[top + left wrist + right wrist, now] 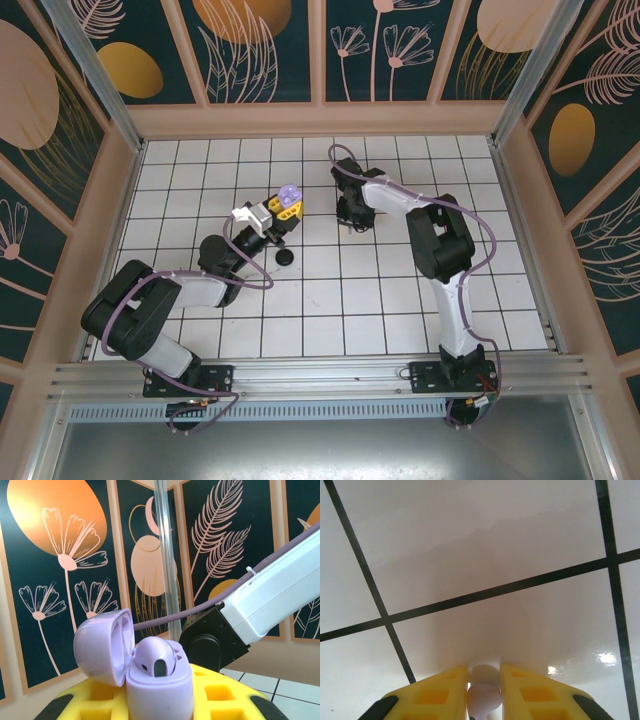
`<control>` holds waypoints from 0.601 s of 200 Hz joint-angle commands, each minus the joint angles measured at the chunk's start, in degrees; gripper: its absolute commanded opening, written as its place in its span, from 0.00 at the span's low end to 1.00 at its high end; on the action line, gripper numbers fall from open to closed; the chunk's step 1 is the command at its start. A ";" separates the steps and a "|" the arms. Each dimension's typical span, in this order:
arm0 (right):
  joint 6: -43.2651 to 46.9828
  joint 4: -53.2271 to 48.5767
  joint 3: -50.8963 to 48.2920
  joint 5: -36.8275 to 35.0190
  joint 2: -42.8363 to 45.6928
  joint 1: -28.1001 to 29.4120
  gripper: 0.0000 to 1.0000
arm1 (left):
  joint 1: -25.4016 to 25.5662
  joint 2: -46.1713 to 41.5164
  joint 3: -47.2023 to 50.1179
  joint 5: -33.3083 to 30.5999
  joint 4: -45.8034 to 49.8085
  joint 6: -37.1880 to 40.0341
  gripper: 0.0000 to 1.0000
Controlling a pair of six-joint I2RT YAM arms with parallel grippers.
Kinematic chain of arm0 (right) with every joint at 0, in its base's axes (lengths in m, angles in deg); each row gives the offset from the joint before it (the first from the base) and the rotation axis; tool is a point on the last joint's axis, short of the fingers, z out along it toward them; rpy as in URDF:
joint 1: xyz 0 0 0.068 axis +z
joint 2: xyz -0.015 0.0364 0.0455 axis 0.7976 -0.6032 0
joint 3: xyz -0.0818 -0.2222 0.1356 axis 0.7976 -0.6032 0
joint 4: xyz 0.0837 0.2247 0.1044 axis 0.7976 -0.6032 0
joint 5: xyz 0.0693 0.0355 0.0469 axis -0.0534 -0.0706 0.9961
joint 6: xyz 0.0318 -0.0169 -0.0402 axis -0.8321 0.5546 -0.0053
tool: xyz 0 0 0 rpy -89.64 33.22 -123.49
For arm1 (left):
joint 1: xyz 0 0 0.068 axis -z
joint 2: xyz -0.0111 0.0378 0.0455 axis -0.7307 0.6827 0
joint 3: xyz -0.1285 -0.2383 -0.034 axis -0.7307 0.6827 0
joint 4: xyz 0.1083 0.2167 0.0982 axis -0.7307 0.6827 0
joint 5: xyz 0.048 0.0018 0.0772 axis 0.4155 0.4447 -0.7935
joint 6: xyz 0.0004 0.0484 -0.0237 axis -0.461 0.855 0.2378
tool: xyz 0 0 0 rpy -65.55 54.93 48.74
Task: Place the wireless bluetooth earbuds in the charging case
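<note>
Right gripper [484, 680] of mine is down at the white tile floor [470, 555], its yellow fingers [440, 695] closed about a pale earbud [483, 699]. The bud's long axis seems to run along my fingers toward the tile, though little of it shows. My left gripper [284, 210] clamps the lilac charging case [160, 695] upright, mouth upward, lid [102, 647] swung back, with one lilac earbud [155, 657] seated head-up in it.

Glossy tiles [470, 540]; smooth lilac plastic charging case [160, 695]; glossy earbud [483, 696].
</note>
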 commanded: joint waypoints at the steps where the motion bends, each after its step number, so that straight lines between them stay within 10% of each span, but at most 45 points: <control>1: 0.16 0.03 -1.45 0.33 0.42 1.21 0.20 | 0.33 0.08 -0.15 0.45 -7.90 0.21 0.00; 120: -0.94 10.00 -11.31 -2.54 17.93 1.64 0.18 | 0.33 -2.41 -1.38 2.51 -3.90 1.37 0.00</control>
